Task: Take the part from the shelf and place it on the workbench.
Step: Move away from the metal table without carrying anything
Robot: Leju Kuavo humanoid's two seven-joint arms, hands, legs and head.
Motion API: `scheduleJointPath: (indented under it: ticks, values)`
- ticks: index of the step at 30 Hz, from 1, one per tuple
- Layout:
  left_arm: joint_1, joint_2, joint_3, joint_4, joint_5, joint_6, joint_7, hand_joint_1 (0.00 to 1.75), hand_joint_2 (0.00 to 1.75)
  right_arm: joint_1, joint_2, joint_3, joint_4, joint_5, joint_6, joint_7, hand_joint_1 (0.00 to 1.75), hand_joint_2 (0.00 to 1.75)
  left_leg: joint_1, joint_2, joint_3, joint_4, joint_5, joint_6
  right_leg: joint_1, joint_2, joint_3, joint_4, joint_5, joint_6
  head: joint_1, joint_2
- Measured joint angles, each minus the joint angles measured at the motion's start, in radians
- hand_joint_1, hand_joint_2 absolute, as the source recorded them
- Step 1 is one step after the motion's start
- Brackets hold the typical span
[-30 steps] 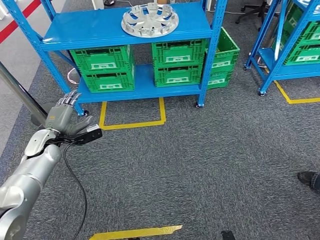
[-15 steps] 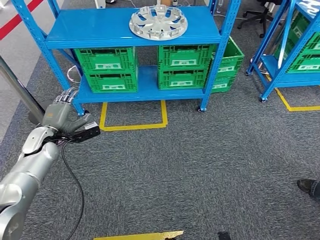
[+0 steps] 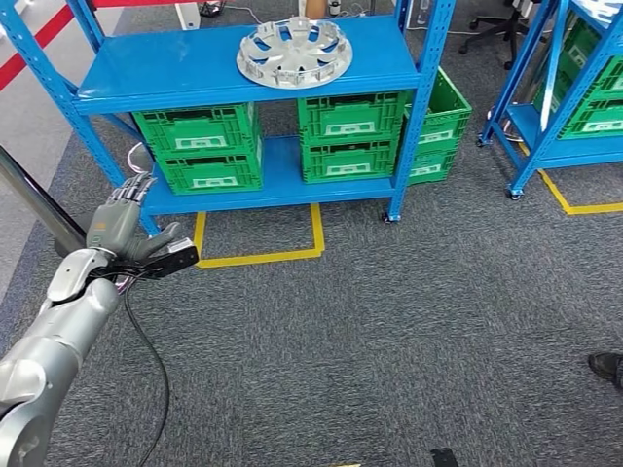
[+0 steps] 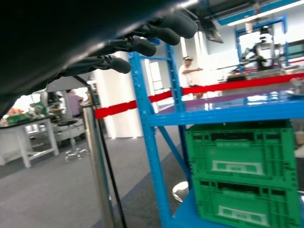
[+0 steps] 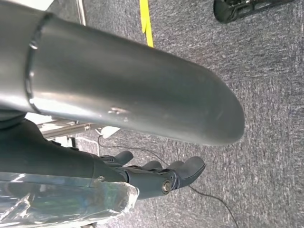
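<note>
Approach step: part (image 3: 294,46) lies on shelf (image 3: 184,73), well away. Left hand (image 3: 121,226) empty, fingers apart; right hand (image 5: 157,176) hangs, apparently empty. Next: close in, reach up.

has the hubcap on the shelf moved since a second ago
No. The hubcap sits at the same spot on the blue shelf, right of centre; the whole picture shifted, so the camera moved.
</note>
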Motion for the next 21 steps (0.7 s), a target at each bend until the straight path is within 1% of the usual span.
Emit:
scheduleJointPath:
  ticks: [1,2,3,4,5,6,7,9,10,11,12,14,15,16,17,19,20,21]
  values:
    - [0.002,0.000,0.000,0.001,0.000,0.000,0.000,0.00,0.00,0.001,0.000,0.000,0.000,0.000,0.000,0.000,0.00,0.00,0.002,0.000,-0.011,-0.003,0.025,0.000,0.000,0.001,0.010,0.000,-0.007,0.001,0.000,0.000]
    - [0.002,0.001,0.000,0.001,0.000,0.000,0.000,0.00,0.00,0.001,0.000,0.000,0.000,0.000,0.000,0.000,0.00,0.00,0.003,0.000,-0.003,-0.044,0.069,0.001,0.000,0.001,0.021,0.000,-0.015,0.002,0.000,0.000]
    - [0.002,0.001,0.000,0.001,0.000,0.000,0.000,0.00,0.00,0.001,0.000,0.000,0.000,0.000,0.000,0.000,0.00,0.00,0.004,0.000,0.019,-0.110,0.120,0.004,0.000,0.002,0.032,-0.001,-0.024,0.005,0.000,0.000]
    - [0.000,0.002,0.000,0.002,0.000,0.000,0.000,0.00,0.00,0.000,0.000,0.000,0.000,0.000,0.000,0.000,0.00,0.00,0.003,0.000,0.044,-0.175,0.156,0.007,0.001,0.002,0.042,-0.001,-0.033,0.009,0.000,0.000]
    - [-0.003,0.002,0.000,0.002,0.000,0.000,0.000,0.00,0.00,-0.001,0.000,0.000,0.000,0.000,0.000,0.000,0.00,0.00,0.001,0.001,0.068,-0.230,0.172,0.013,0.002,0.003,0.048,-0.002,-0.041,0.015,0.000,0.000]
    - [-0.004,0.003,0.000,0.002,0.000,0.000,0.001,0.00,0.00,-0.002,0.000,0.000,0.000,0.000,0.000,0.000,0.00,0.00,-0.002,0.001,0.083,-0.263,0.172,0.019,0.003,0.003,0.052,-0.005,-0.046,0.021,0.001,0.000]
    - [-0.006,0.002,0.000,0.002,-0.001,0.001,0.001,0.00,0.00,-0.002,0.000,0.000,0.000,0.000,0.000,0.000,0.00,0.00,-0.004,0.001,0.090,-0.275,0.159,0.025,0.004,0.003,0.056,-0.005,-0.047,0.027,0.001,0.000]
    - [-0.006,0.002,0.000,0.002,-0.002,0.001,0.003,0.00,0.00,-0.002,0.000,0.000,0.000,0.001,0.000,0.001,0.00,0.00,-0.003,0.000,0.103,-0.286,0.149,0.038,0.003,0.001,0.059,-0.001,-0.050,0.038,0.003,0.000]
    - [-0.007,0.001,0.000,0.002,-0.003,0.001,0.005,0.00,0.00,-0.002,0.000,0.000,0.000,0.001,0.000,0.001,0.00,0.00,-0.002,0.000,0.112,-0.288,0.145,0.045,0.003,0.000,0.052,0.017,-0.056,0.042,0.004,0.000]
    - [-0.008,0.001,0.000,0.002,-0.003,0.002,0.006,0.00,0.00,-0.004,0.000,0.000,0.000,0.001,0.000,0.001,0.00,0.00,-0.002,0.000,0.121,-0.290,0.141,0.052,0.003,-0.001,0.033,0.053,-0.069,0.044,0.005,0.000]
    - [-0.010,0.001,0.000,0.002,-0.004,0.002,0.007,0.00,0.00,-0.004,0.000,0.000,0.000,0.001,0.000,0.001,0.00,0.00,-0.002,0.000,0.128,-0.291,0.136,0.057,0.002,-0.001,0.000,0.108,-0.087,0.045,0.005,0.000]
    - [-0.009,-0.001,0.000,0.003,-0.004,0.002,0.009,0.00,0.00,-0.002,0.000,0.000,0.000,0.001,0.000,0.001,0.00,0.00,-0.006,0.000,0.140,-0.291,0.123,0.065,0.003,-0.002,-0.089,0.238,-0.127,0.048,0.007,0.000]
    - [-0.007,-0.002,0.000,0.003,-0.004,0.002,0.010,0.00,0.00,-0.001,0.000,0.000,0.000,0.000,0.000,0.001,0.00,0.00,-0.009,0.000,0.148,-0.291,0.116,0.067,0.003,-0.002,-0.126,0.277,-0.136,0.048,0.007,0.000]
    - [-0.004,-0.003,0.000,0.004,-0.003,0.003,0.011,0.00,0.00,0.000,0.000,0.000,0.000,0.000,0.000,0.002,0.00,0.00,-0.011,-0.001,0.158,-0.291,0.107,0.067,0.003,-0.002,-0.147,0.281,-0.127,0.048,0.008,0.000]
    - [-0.003,-0.004,0.000,0.005,-0.003,0.003,0.013,0.00,0.00,0.001,0.000,0.000,0.000,0.000,0.000,0.002,0.00,0.00,-0.013,-0.002,0.170,-0.291,0.097,0.067,0.003,-0.002,-0.150,0.249,-0.096,0.045,0.008,0.000]
    - [-0.003,-0.005,0.000,0.005,-0.004,0.004,0.015,0.00,0.00,0.002,0.000,0.000,0.000,0.000,0.000,0.002,0.00,0.00,-0.016,-0.002,0.197,-0.291,0.076,0.063,0.006,-0.002,-0.119,0.119,0.001,0.034,0.007,0.000]
    - [-0.004,-0.005,0.000,0.006,-0.004,0.004,0.016,0.00,0.00,0.002,0.000,0.000,0.000,0.000,0.000,0.001,0.00,0.00,-0.017,-0.002,0.208,-0.291,0.065,0.059,0.009,-0.003,-0.100,0.065,0.023,0.029,0.007,0.000]
    - [-0.005,-0.005,0.000,0.006,-0.005,0.005,0.016,0.00,0.00,0.001,0.000,0.000,0.000,0.000,0.000,0.002,0.00,0.00,-0.018,-0.002,0.216,-0.293,0.054,0.054,0.012,-0.004,-0.083,0.030,0.031,0.024,0.007,0.000]
